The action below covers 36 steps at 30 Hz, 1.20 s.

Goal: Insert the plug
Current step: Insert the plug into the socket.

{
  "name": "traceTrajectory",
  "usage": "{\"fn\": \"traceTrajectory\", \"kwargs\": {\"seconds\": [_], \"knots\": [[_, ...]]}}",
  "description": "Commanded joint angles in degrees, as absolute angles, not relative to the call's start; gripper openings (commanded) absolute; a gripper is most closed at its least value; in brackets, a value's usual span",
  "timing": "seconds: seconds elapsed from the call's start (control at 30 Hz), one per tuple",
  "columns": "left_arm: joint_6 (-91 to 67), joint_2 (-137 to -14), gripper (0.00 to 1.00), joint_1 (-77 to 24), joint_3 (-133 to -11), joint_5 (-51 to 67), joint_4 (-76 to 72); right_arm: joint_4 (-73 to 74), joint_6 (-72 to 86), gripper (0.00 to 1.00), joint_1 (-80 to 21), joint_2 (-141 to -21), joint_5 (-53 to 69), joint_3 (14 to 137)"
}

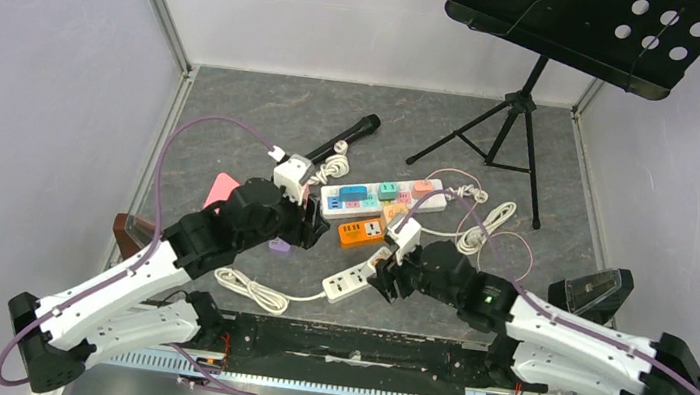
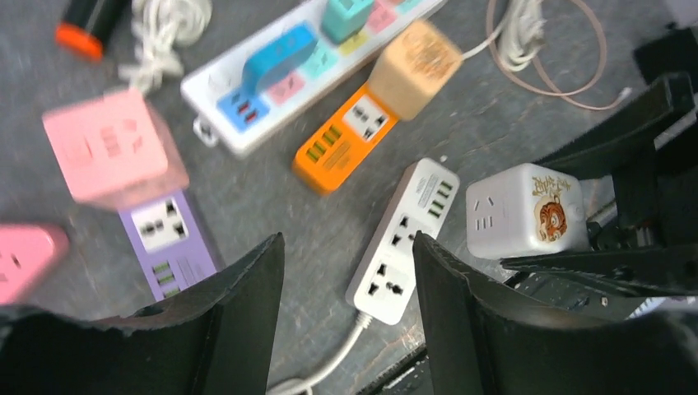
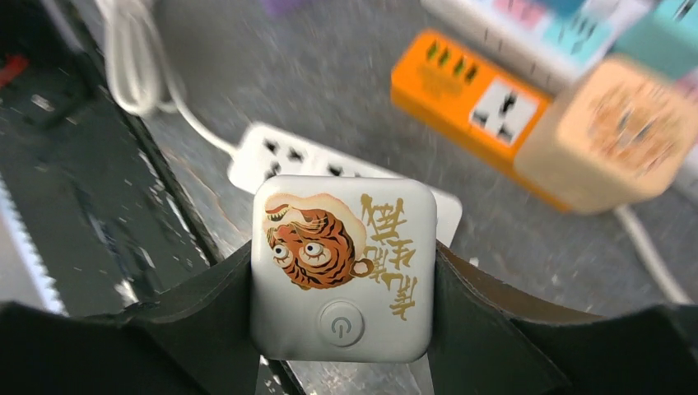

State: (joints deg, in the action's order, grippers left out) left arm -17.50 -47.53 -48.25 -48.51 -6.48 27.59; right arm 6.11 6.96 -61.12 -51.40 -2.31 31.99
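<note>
One glossy rounded-cube plug (image 3: 342,267) between black jaws.

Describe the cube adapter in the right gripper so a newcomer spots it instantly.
On the grey table, find the short white power strip nearest the arm bases. By its USB end, the right gripper is shut on a white cube adapter. Unlike the peach cube and the pink cube nearby, it carries an orange tiger cartoon, gold characters and a round power button.
</note>
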Motion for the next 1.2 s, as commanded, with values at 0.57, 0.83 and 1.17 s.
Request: {"fn": "traceTrajectory", "kwargs": {"seconds": [0.57,0.83,1.17], "knots": [[-38.4,-43.7,0.61,-47.6,-35.5,-17.3,24.7,-18.0,12.2,0.00,-65.3,-68.2,-12.0,28.1],[-37.8,-43.1,0.61,-47.5,-35.3,-17.7,24.7,-18.7,11.7,0.00,-65.6,-71.6,-11.4,28.4],[-37.0,-42.8,0.61,-47.4,-35.6,-18.2,24.9,-15.1,11.9,0.00,-65.6,-75.8,-12.4,31.4]]}}
